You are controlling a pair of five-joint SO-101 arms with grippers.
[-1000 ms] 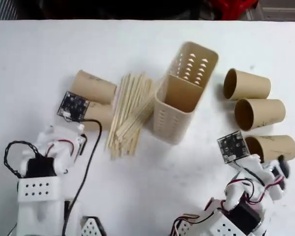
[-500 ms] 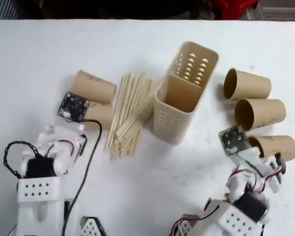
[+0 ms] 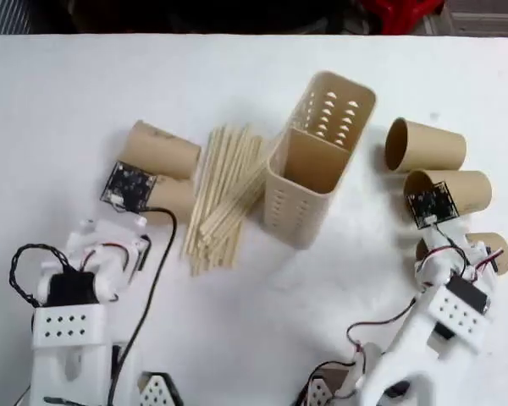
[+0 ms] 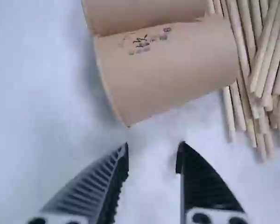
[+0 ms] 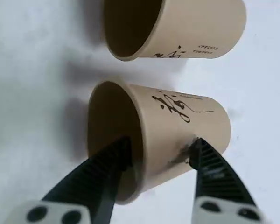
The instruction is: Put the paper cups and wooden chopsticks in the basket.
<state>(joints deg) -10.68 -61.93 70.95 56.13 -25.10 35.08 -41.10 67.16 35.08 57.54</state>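
My right gripper (image 5: 161,147) is spread over the lower-right brown paper cup (image 5: 177,126), which lies on its side at the lower right of the high view. One finger (image 5: 102,175) is at the cup's open mouth; the other is at its outer wall. Just beyond lies the middle-right brown paper cup (image 5: 177,23), also on its side. The upper-right brown paper cup (image 3: 427,144) lies past that.

My left gripper (image 4: 151,151) is at the centre left of the high view, spread, with bare white table (image 4: 37,93) between its fingers. Just ahead, the near-left brown paper cup (image 4: 168,70) lies on its side, touching the far-left brown paper cup (image 4: 144,14). The pile of pale wooden chopsticks (image 3: 224,190) lies beside both cups, left of centre. The tan perforated plastic basket (image 3: 309,182) is at centre, between the chopsticks and the right-hand cups.
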